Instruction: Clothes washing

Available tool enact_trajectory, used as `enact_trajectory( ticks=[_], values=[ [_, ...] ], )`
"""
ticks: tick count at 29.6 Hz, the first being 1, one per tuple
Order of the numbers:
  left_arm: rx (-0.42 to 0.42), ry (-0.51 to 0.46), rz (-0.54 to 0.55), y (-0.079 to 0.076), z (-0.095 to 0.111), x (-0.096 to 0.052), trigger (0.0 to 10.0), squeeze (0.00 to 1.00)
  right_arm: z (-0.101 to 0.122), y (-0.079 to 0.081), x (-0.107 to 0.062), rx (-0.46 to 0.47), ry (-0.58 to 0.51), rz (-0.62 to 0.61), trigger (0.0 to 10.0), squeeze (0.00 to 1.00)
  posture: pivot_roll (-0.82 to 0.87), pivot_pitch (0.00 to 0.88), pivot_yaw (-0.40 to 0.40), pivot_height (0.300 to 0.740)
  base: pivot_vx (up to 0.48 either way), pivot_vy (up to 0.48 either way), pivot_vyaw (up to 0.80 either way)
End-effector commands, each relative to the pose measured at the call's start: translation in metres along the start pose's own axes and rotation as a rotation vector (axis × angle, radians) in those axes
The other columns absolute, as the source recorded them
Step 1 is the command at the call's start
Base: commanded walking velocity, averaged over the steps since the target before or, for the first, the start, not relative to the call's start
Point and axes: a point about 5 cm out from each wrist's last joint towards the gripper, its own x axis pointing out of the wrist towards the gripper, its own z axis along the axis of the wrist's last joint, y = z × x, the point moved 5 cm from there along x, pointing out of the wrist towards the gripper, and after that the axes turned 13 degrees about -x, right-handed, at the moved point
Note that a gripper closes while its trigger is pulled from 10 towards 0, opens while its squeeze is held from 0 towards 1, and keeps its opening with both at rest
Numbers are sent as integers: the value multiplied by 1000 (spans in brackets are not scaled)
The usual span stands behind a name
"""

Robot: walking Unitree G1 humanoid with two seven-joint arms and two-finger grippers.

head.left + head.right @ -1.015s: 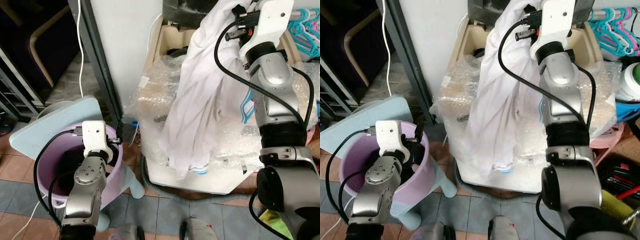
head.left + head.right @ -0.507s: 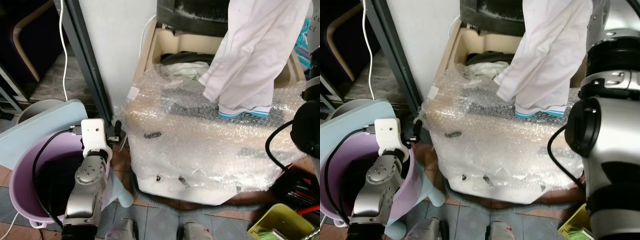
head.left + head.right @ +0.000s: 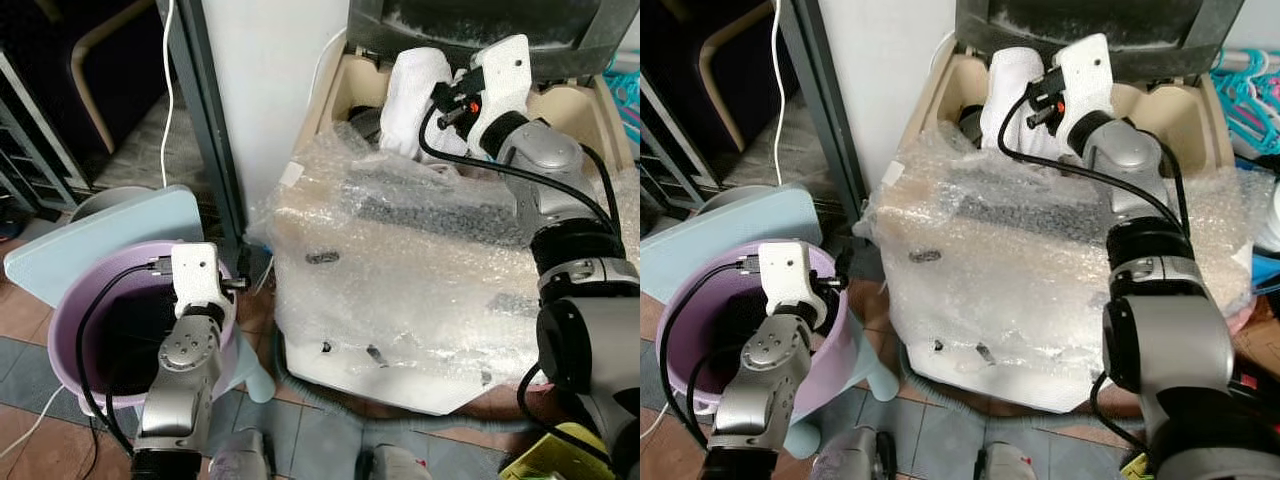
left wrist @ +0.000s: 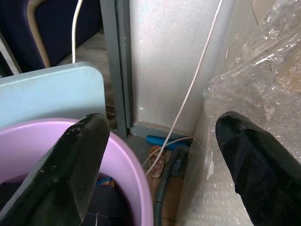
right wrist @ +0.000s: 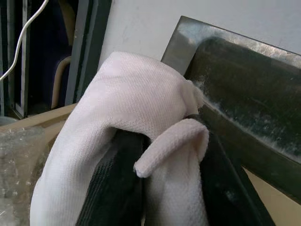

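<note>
We are clamping the shirt (image 3: 418,98) in our right gripper (image 5: 164,155) over the washer (image 3: 420,250) (bubble-wrapped); our left gripper (image 4: 160,165) is hanging jaws apart above the tub (image 3: 75,330).

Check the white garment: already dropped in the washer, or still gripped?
Still gripped. The white garment is bunched around the right tool over the open washer tub, fabric pinched between its fingers.

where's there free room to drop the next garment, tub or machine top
The bubble-wrapped machine top is bare between the right gripper and the front edge. The tub opening is crowded by the white garment. The purple bucket is under the left arm.
</note>
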Motion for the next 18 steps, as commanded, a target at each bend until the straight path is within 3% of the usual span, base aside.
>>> enact_trajectory(
  ticks=[1,4,5,6,7,8,9,11,12,13,14,15,16,17,18],
  values=[
    [12,12,-3,-1,-2,2,10000,0,20,-12,-2,-16,-68,8,10000,1000,7,80,-2,740,0,0,0],
    [11,15,-3,-1,-2,3,10000,0,21,-8,-7,-34,-82,86,10000,1000,8,80,-2,740,0,0,0],
    [12,16,-3,-1,-2,3,10000,0,18,-3,-10,-82,-62,136,10000,1000,9,80,-2,740,0,0,0],
    [13,17,-3,-1,-2,3,10000,0,11,2,-13,-160,-29,191,10000,1000,10,80,-2,740,0,0,0],
    [16,18,-2,-1,-2,3,10000,0,-7,-2,-19,-350,89,203,10000,1000,10,81,-1,740,0,0,0],
    [17,18,-1,-1,-2,3,10000,0,-12,-17,-19,-366,147,116,10000,1000,13,82,-1,740,0,0,0],
    [18,18,0,-1,-2,3,10000,0,-15,-28,-19,-363,182,49,10000,1000,13,82,-1,740,0,0,0],
    [18,18,0,-1,-2,3,10000,0,-15,-28,-19,-363,182,49,10000,1000,13,82,-1,740,0,0,0],
    [19,20,3,0,-2,3,10000,0,-16,-46,-21,-269,208,-67,10000,1000,14,82,-1,740,0,0,0],
    [19,20,3,0,-2,3,10000,0,-16,-46,-21,-269,208,-67,10000,1000,14,82,-1,740,0,0,0],
    [20,21,6,1,-2,3,10000,0,-15,-53,-22,-175,197,-128,10000,1000,19,82,-2,740,0,0,0],
    [22,21,8,1,-2,3,10000,0,-11,-49,-20,-83,148,-120,10000,1000,19,83,0,740,0,0,0],
    [22,21,8,1,-2,3,10000,0,-11,-49,-20,-83,148,-120,10000,1000,19,83,0,740,0,0,0],
    [23,20,9,2,-2,3,10000,0,-7,-45,-19,-27,110,-106,10000,1000,19,83,0,740,0,0,0],
    [24,19,10,2,-2,3,10000,0,0,-30,-16,-6,45,-46,10000,1000,15,85,9,740,0,0,0]
  ],
)
